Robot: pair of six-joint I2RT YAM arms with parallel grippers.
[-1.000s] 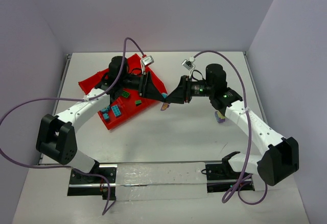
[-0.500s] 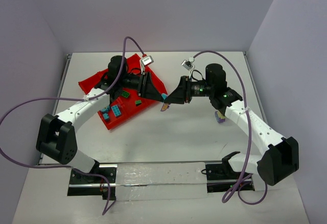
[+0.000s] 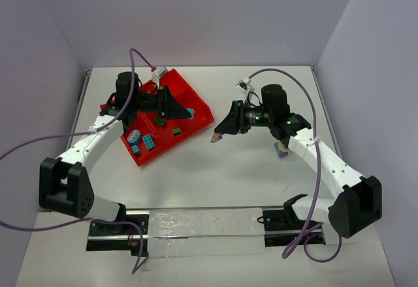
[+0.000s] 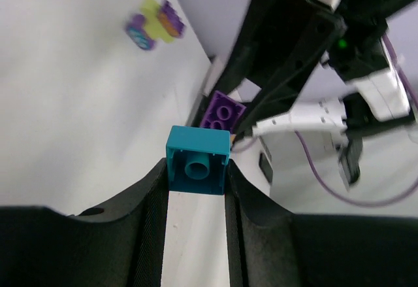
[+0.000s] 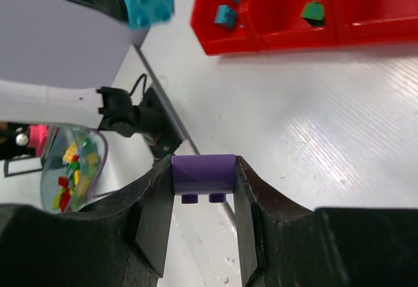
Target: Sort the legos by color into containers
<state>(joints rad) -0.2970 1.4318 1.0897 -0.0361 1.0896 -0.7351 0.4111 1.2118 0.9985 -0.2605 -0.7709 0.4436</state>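
Both tools clamp bricks: left tool [image 4: 196,176] on teal studded plastic brick [image 4: 198,159] over red divided plastic tray [image 3: 198,104]; right tool [image 5: 203,181] on purple plastic brick [image 5: 203,172] above bench [image 3: 248,169]. Early release lands teal in tray's empty right section.

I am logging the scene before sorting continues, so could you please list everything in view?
Tray: one, red, divided, left side of the table.
Teal bricks: two, inside the tray.
Green bricks: two, inside the tray.
Multicolour clump: one, inside the tray.
Loose clump: one, purple and yellow-green, on the table's right side.
Held teal brick: one, in the left claw.
Held purple brick: one, in the right claw.
Left arm, right arm: white and black, with purple cables.
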